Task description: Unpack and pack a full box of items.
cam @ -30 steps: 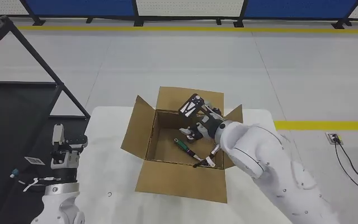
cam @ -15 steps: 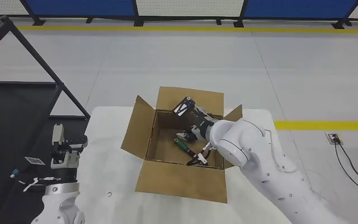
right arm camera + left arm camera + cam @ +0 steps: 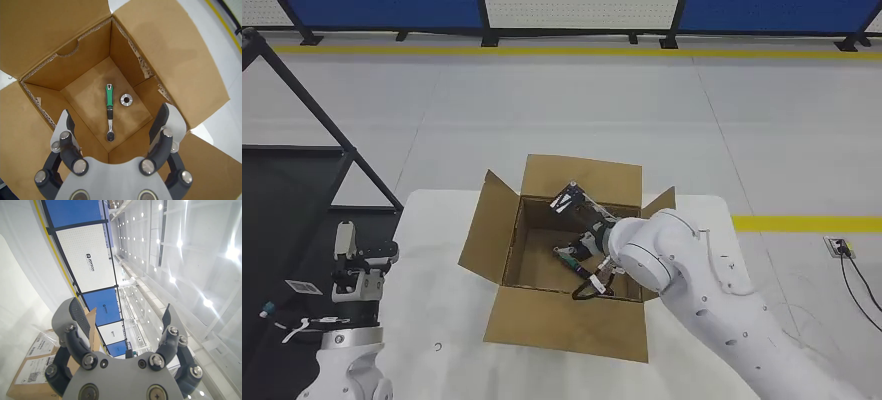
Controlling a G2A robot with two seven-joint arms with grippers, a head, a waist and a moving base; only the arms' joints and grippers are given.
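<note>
Right wrist view showed the right claw (image 3: 115, 110) spread wide above the open brown cardboard box (image 3: 56, 47), which sat mid-frame in the top view. A green-handled metal wrench (image 3: 109, 106) lay on the box floor, just beside a small silver metal ring (image 3: 126, 99). The left claw (image 3: 121, 305) was spread wide too, at the top view's lower left.

The box (image 3: 124, 62) is formed of matt brown corrugated cardboard, with rough, torn flute edges. The ratchet (image 3: 109, 111) is fitted with a green and black plastic grip and a polished metal head. The ring (image 3: 126, 100) is bright machined metal. Black textured rubber pads (image 3: 157, 123) are carried on the matt grey metal right pincer (image 3: 115, 110).
</note>
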